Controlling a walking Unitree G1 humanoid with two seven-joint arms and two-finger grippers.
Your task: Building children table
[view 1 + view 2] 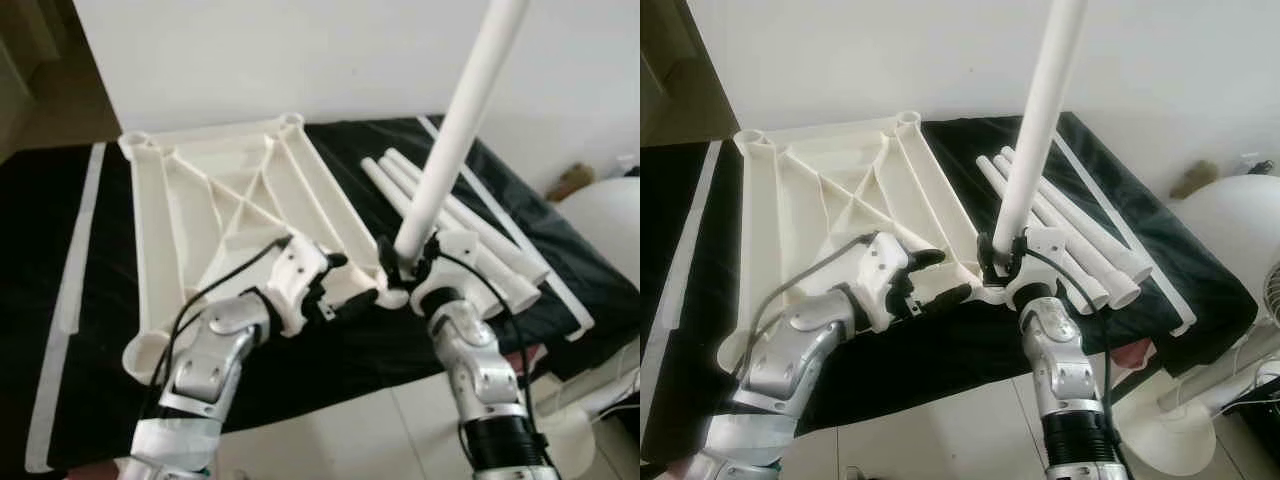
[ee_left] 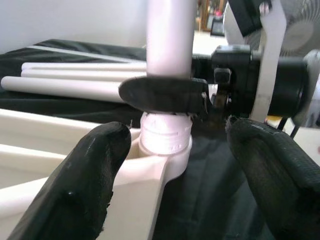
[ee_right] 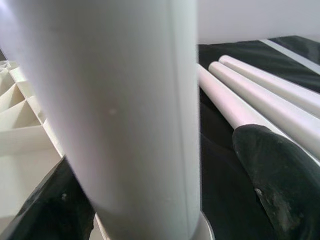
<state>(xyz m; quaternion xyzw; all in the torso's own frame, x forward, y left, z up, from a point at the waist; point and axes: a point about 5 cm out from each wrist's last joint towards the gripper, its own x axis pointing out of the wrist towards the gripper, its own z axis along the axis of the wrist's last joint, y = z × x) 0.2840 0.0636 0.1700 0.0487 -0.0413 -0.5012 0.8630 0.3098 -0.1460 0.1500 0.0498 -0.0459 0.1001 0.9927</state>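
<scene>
While upright in corner socket (image 2: 165, 142) | leg (image 1: 1038, 120) gripped by right tool (image 1: 998, 262)

Tabletop (image 1: 230, 190): no readable text; plain white ribs
Legs (image 1: 1070, 240): no marks or numbers legible
Black cloth (image 1: 330, 350): no label
Grippers: no brand legible

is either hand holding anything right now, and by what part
The right hand grips the upright white table leg at its bottom end, just above the corner socket of the tabletop. The left hand holds nothing.
</scene>
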